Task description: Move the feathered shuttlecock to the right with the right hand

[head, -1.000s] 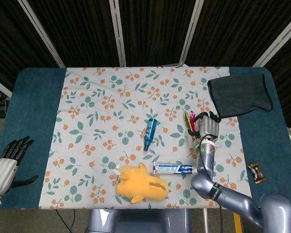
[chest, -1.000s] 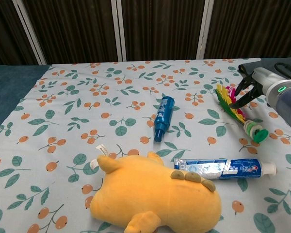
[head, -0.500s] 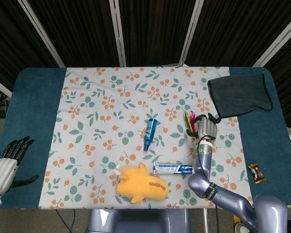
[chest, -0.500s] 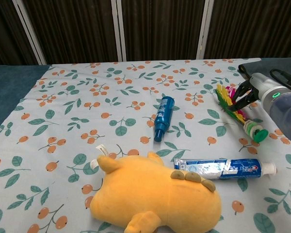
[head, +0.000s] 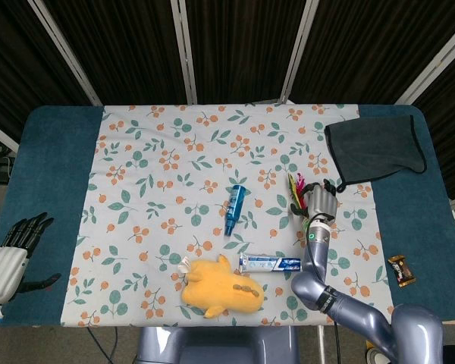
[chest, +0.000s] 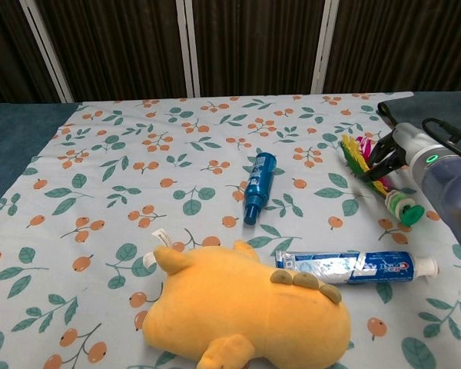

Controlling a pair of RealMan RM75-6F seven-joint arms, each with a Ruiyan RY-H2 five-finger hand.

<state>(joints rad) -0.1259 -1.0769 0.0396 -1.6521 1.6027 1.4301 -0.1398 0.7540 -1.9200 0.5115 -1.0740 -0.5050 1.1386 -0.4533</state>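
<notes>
Lying under the right hand [chest: 389,154] – fingers curled around its feathers – the feathered shuttlecock [chest: 373,175] rests on the tablecloth [chest: 123,177].

The head view looks steeply down from above the robot onto the whole desk [head: 53,152], dark panels beyond its far edge. The chest view sits low and near, facing forward across the floral cloth [chest: 100,192]. Both share the yellow plush toy [head: 218,288] and toothpaste tube [chest: 353,267].

Bright, even overhead light; soft faint shadows, no glare; both views sharp, dark backdrop behind the desk [head: 53,144].
</notes>
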